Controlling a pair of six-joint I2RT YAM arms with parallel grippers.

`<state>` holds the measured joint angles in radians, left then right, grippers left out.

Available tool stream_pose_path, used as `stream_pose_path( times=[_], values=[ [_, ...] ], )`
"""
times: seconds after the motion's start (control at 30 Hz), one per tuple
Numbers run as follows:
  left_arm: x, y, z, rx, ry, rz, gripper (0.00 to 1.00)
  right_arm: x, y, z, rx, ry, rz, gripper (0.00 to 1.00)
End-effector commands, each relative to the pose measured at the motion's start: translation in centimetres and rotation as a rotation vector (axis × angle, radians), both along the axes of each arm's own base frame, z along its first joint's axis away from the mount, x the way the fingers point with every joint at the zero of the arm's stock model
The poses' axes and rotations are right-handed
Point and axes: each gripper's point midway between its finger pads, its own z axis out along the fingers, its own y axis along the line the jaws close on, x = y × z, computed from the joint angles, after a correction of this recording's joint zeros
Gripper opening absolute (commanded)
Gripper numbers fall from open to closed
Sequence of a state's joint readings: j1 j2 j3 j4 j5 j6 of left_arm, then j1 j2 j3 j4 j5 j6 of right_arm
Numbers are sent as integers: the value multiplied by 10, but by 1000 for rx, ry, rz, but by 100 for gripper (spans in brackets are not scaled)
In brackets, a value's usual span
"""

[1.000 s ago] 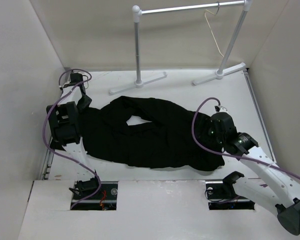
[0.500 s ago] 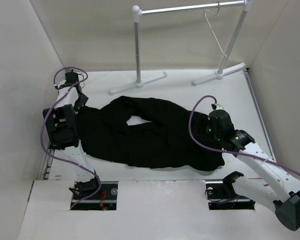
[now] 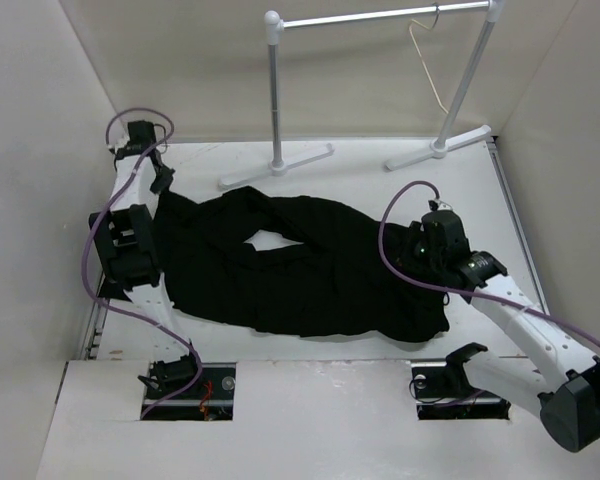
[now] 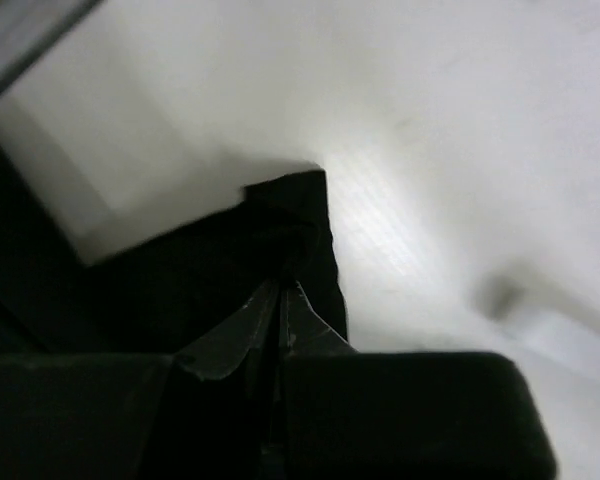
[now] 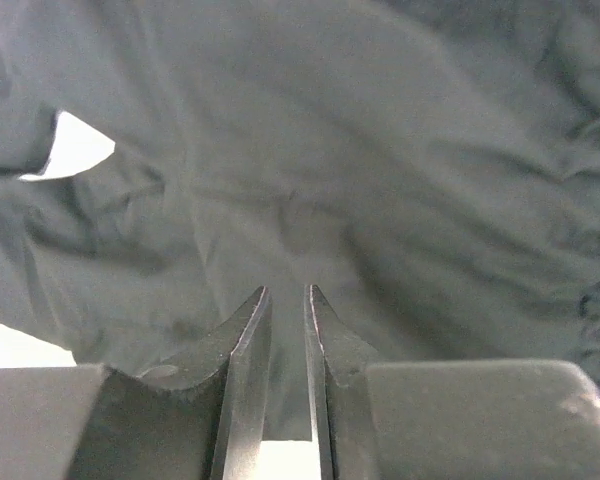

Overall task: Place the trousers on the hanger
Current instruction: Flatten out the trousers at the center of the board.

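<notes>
The black trousers (image 3: 300, 270) lie spread across the middle of the table, with a small gap of table showing near their centre. My left gripper (image 3: 163, 193) is at their far left corner; in the left wrist view my left gripper (image 4: 283, 287) is shut on that dark corner of the trousers (image 4: 290, 215). My right gripper (image 3: 418, 256) is above the right end of the trousers. In the right wrist view my right gripper (image 5: 287, 292) has its jaws drawn close, with nothing in the narrow gap. The cream hanger (image 3: 427, 65) hangs from the rail at the back right.
A white-and-silver rail stand (image 3: 380, 17) stands at the back, its feet (image 3: 276, 166) on the table just behind the trousers. Pale walls close in on the left, right and back. Bare table (image 3: 380, 185) lies between the stand and the trousers.
The left gripper has closed on the trousers' corner and drawn it toward the back left. The right jaws have narrowed from wide open above the fabric.
</notes>
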<state>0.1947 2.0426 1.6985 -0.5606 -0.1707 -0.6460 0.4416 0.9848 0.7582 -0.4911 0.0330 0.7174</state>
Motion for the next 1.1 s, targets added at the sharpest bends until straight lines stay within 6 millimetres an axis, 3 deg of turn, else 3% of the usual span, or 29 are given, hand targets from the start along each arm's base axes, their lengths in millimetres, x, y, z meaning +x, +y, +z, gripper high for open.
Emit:
stream_pose_path(
  times=[0.0, 0.1, 0.2, 0.3, 0.47, 0.57, 0.7, 0.83, 0.93, 1.07],
  values=[
    [30, -15, 148, 26, -331, -13, 0, 29, 2, 36, 43, -113, -26, 25],
    [24, -13, 196, 65, -440, 16, 0, 33, 2, 38, 40, -126, -32, 31],
    [16, -7, 208, 61, -493, 44, 1, 33, 2, 39, 43, -133, -32, 35],
    [10, 5, 196, 36, -479, 81, 2, 31, 1, 36, 46, -129, -35, 38],
    [10, 38, 137, -30, -368, 196, 2, 28, -6, 29, 32, -117, -63, 57],
    [11, 45, 150, -59, -404, 216, 1, 29, -16, 30, 11, -126, -98, 66],
    [14, 56, 162, 6, -419, 242, 2, 44, -46, 24, -32, -111, -207, 73],
    [23, 52, 149, -29, -408, 234, 2, 67, -89, 8, -96, -63, -368, 61],
    [25, 42, 149, -37, -431, 210, 1, 81, -126, -1, -141, -47, -500, 60],
    [39, 15, 175, -72, -528, 150, 1, 93, -157, -24, -196, 23, -623, 67]
  ],
)
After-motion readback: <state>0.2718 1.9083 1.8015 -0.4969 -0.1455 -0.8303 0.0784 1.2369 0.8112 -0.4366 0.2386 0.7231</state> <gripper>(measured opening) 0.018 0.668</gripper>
